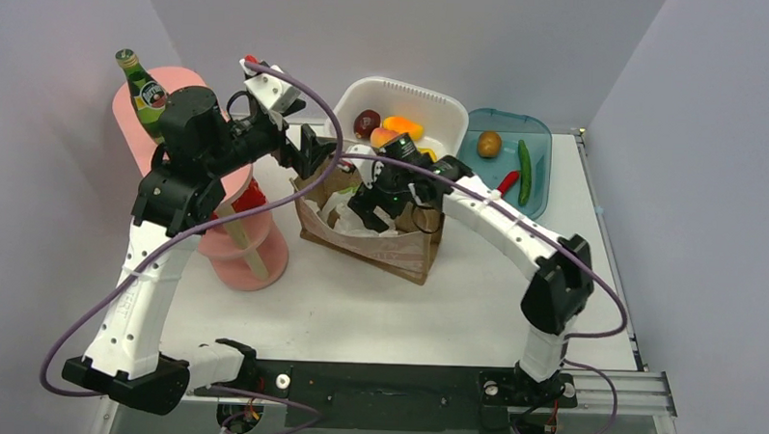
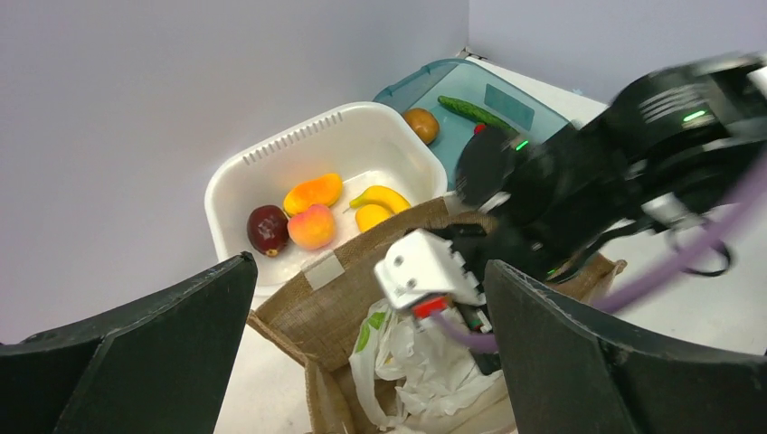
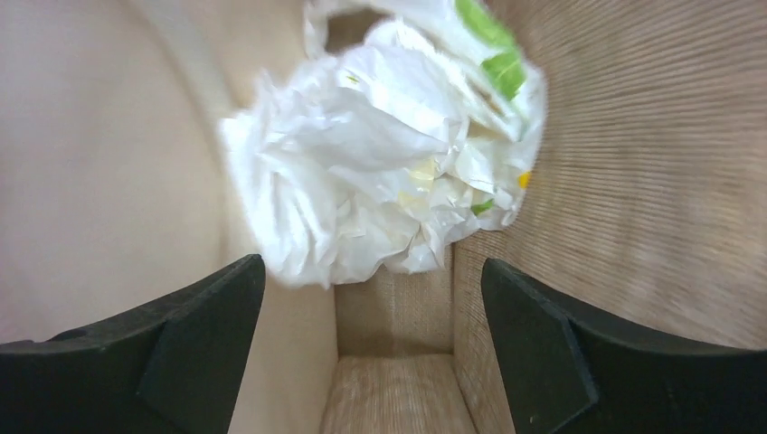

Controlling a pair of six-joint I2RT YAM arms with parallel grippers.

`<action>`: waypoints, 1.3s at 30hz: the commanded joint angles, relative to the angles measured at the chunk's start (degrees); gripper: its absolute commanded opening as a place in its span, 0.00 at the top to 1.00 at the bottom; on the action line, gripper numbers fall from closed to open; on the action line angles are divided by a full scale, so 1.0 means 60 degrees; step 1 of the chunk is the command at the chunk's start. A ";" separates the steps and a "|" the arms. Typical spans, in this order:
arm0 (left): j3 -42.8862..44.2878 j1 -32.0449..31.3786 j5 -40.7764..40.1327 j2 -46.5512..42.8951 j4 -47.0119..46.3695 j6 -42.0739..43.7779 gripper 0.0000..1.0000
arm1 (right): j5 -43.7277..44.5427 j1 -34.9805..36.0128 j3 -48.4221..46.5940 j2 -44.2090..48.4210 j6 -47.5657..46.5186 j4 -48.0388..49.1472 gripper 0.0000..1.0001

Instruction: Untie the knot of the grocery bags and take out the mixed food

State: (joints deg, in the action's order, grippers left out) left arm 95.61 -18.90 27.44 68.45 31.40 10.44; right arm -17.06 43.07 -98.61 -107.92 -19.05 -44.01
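Your grocery bags [image 3: 389, 154] sit as one crumpled white wad inside the brown bag [image 1: 379, 251] at mid-table. The wad has no clear long axis. In the right wrist view its green-printed part points to the upper right, and you cannot make out a knot or a handle loop.

Your right gripper [image 3: 371, 267] is down inside the brown bag with its jaws wide apart and nothing clamped between them. The wad lies just ahead of the fingertips, its lower edge close beside the left finger. You cannot tell whether it touches.

Your left gripper [image 2: 371, 264] hangs over the brown bag's far left rim, jaws fully spread, holding nothing.

Most of the mixed food lies outside the bags:
- The cucumber [image 1: 524, 172] lies flat on the teal tray [image 1: 548, 136], its long axis running near to far.
- The red pepper [image 1: 506, 183] lies just beside the cucumber, slanted, its far end leaning toward it.
- The peach-coloured fruit [image 2: 312, 226] rests in the white basin [image 2: 298, 149], touching a dark red fruit [image 2: 268, 230].
- The green bottle [image 1: 142, 93] stands on the pink stand [image 1: 183, 80] at the left, neck up.
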 commanded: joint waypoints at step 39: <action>0.2458 -0.1787 -0.5151 0.4615 0.1456 -0.1666 0.02 | -0.3080 -0.7475 0.5808 0.7459 0.5111 0.5004 0.10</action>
